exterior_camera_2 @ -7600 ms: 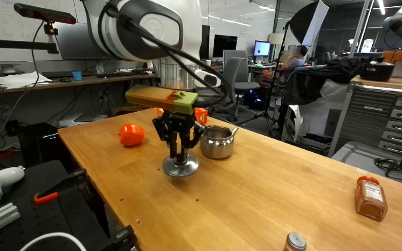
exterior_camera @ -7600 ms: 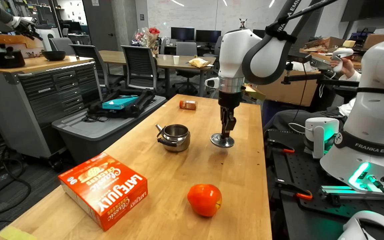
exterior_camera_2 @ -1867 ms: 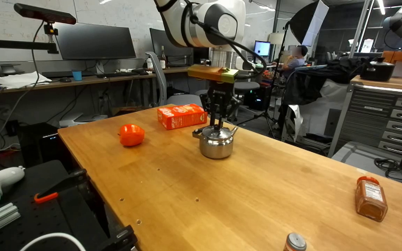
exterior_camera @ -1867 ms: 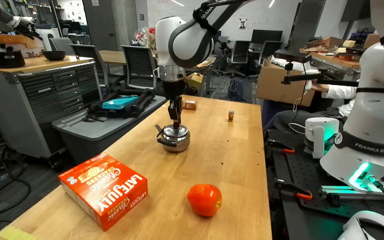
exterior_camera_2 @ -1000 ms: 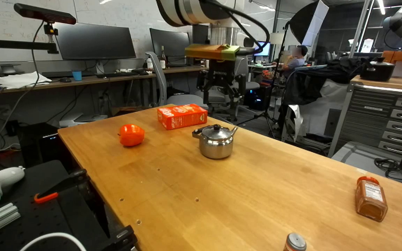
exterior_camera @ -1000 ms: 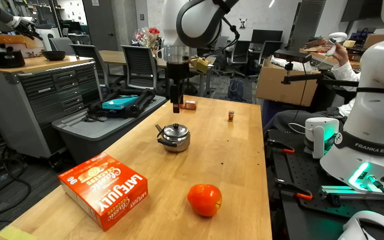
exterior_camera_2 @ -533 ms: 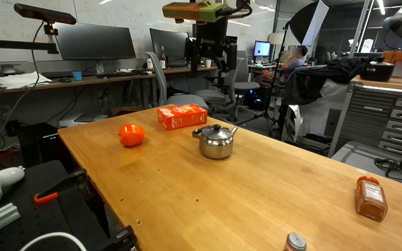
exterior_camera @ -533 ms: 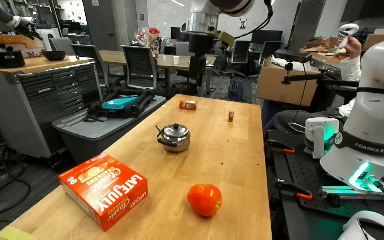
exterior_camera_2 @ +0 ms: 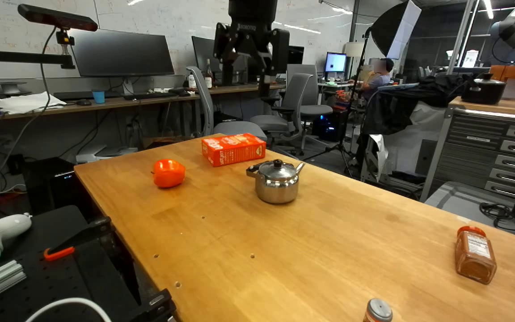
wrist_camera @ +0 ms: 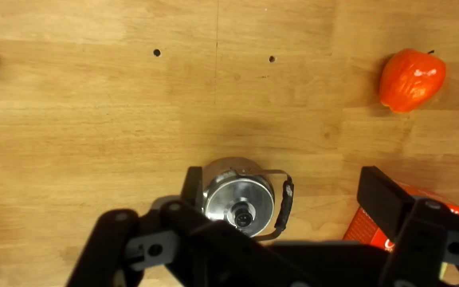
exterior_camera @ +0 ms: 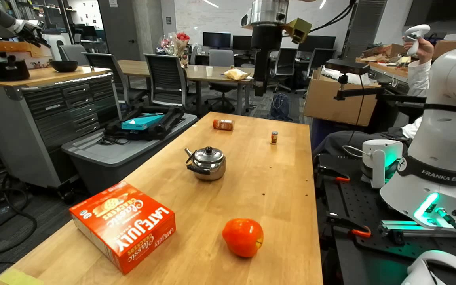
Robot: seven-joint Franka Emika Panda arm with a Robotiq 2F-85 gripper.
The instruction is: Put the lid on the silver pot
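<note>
Lid point(exterior_camera_2: 284, 171) sits level on top of the silver pot point(exterior_camera_2: 277, 190) in both exterior views, dark knob point(exterior_camera_2: 277, 163) uppermost, pot upright on the table point(exterior_camera_2: 329, 250) and apart from the orange cracker box point(exterior_camera_2: 235, 151) and red fruit point(exterior_camera_2: 168, 173); end effector point(exterior_camera_2: 246, 87) hangs well above the table, jaws spread wide.

The orange box point(exterior_camera: 121, 221), lower left of the frame in an exterior view, bears LATE JULY in large white capitals on its upper face, with "Classic" and CRACKERS beside it; the narrow side repeats these in smaller type. The dark band point(exterior_camera: 434, 175) around the white robot base point(exterior_camera: 404, 194), at right in an exterior view, reads FRANKA EMIKA, the last letter indistinct. The pincer point(exterior_camera_2: 246, 84), top centre in an exterior view, is marked ROBOTIQ.
</note>
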